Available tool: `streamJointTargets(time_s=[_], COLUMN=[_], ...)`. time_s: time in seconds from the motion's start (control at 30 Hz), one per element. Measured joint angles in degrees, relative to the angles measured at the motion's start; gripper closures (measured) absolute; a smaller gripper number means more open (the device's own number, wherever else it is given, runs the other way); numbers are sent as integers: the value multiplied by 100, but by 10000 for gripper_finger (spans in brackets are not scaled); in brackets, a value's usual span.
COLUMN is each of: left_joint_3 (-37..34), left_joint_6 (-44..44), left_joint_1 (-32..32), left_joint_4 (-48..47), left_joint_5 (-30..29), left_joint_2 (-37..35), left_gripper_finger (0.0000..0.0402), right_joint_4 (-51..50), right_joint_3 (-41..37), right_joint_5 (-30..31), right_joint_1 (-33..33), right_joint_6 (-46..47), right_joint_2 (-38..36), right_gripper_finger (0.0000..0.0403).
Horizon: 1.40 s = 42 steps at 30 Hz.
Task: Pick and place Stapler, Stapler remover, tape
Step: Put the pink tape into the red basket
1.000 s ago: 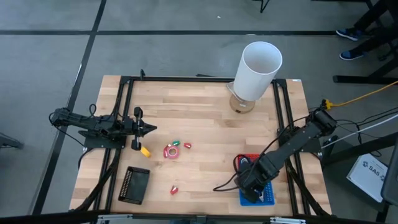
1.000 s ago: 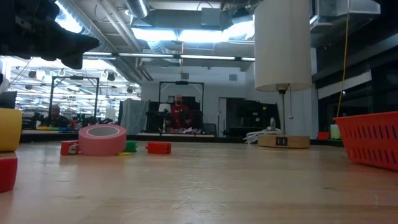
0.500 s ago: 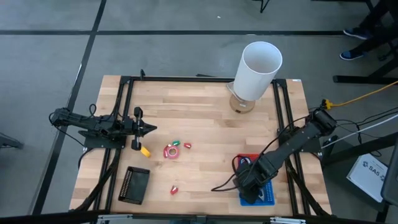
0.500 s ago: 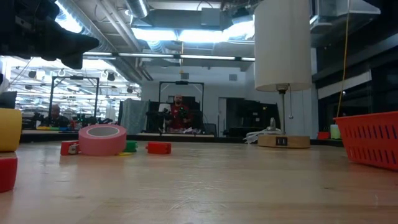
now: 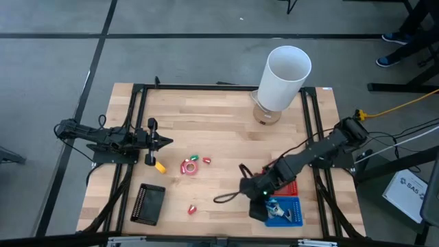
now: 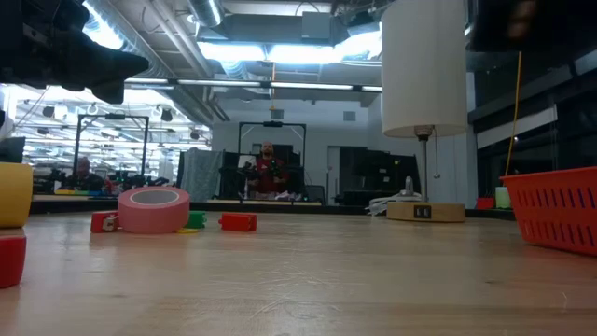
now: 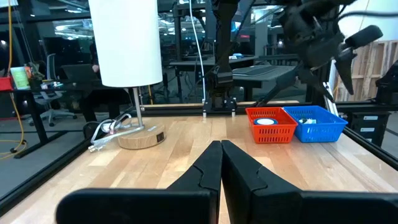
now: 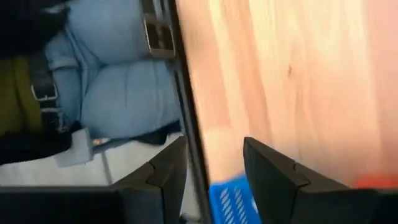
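Right gripper [image 5: 251, 189] swung left, jaws apart, tape [image 5: 188, 167] far

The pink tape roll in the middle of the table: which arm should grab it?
Probably the right. The left pincer hangs shut near the pink tape roll; the right pincer, open, is swinging left by the blue basket.

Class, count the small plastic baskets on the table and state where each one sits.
3: a red basket and a blue basket, side by side near the table's right edge, below the right arm, and a black basket at the front left.

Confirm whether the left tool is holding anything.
No: in the left wrist view the left tool is shut with nothing between its fingers, above bare table.
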Motion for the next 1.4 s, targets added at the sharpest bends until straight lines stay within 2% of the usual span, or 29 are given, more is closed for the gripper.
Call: streamJointTargets(time_s=[0.27, 0.5, 0.73, 0.83, 1.0, 1.27, 1.4], left_joint_3=[0, 0, 0, 1, 0, 2, 2], left_joint_6=[-1, -1, 0, 0, 0, -2, -1], left_joint_1=[1, 0, 0, 1, 2, 0, 1], left_joint_4=[0, -2, 2, 1, 2, 2, -1], left_joint_5=[0, 0, 0, 0, 0, 0, 0], left_joint_2=[0, 0, 0, 0, 0, 0, 0], left_gripper_finger=[398, 398, 398, 398, 398, 398, 398], right_joint_4=[630, 1825, 2505, 3308, 4845, 4875, 4178], right_joint_3=[10, 9, 9, 9, 31, 858, 1376], right_joint_5=[751, 950, 2097, 2343, 2174, 2155, 2152], right_joint_1=[-526, -911, -1313, -1432, -1538, -1549, -1614], right_joint_6=[-1571, -3268, -4438, -5134, -6126, -6737, -6750], right_joint_2=[47, 514, 1076, 1377, 1999, 2861, 3072], right_gripper_finger=[244, 244, 244, 244, 244, 244, 244])
